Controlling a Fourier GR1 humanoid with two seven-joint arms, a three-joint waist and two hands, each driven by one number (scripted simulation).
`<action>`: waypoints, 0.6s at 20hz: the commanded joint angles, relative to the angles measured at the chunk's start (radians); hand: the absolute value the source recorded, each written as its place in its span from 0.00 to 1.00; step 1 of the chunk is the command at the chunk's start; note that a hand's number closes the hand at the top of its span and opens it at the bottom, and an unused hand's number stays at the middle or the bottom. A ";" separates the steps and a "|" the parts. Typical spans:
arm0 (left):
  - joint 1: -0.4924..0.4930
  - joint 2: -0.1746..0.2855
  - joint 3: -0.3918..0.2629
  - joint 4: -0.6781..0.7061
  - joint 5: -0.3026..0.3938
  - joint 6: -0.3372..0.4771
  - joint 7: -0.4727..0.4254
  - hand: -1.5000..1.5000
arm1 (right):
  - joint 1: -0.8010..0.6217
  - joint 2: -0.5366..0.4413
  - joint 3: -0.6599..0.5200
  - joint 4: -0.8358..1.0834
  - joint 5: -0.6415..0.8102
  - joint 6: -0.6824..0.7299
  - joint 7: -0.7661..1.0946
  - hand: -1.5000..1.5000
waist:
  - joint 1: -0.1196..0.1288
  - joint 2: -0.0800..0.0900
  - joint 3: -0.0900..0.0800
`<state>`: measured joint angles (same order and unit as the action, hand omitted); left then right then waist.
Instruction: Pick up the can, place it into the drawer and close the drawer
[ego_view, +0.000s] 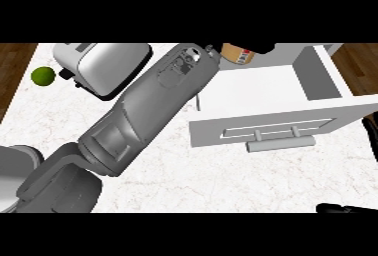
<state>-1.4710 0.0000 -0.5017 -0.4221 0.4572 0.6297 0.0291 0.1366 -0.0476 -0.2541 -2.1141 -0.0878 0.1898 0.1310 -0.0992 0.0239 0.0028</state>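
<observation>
Between the fingers of the left hand (263, 48) sits the can (238, 53) — gripped, held over the back of the open drawer (210, 132) just below them. Pick-up looks done; release and closing the drawer remain — front untouched.

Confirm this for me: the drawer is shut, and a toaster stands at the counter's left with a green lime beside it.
Not quite. The head view shows the drawer open, pulled out with its white inside showing. The toaster does stand at the counter's left with the lime beside it.
</observation>
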 joint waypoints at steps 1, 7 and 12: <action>0.006 0.000 -0.056 0.027 0.017 0.019 -0.011 1.00 | -0.010 -0.008 0.000 0.003 0.001 0.003 0.004 0.00 | -0.007 0.000 0.000; 0.019 0.000 -0.090 0.075 0.023 0.028 -0.061 1.00 | -0.009 -0.009 0.011 -0.019 -0.011 0.014 0.011 0.00 | -0.038 0.008 0.001; 0.029 0.000 -0.096 0.075 0.060 0.070 -0.064 0.00 | -0.051 -0.009 0.015 -0.004 0.023 -0.016 0.024 0.00 | -0.025 0.009 0.000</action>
<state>-1.4463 0.0001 -0.5902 -0.3581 0.4951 0.6839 -0.0291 0.0991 -0.0568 -0.2369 -2.1363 -0.0770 0.1810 0.1649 -0.1247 0.0310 0.0027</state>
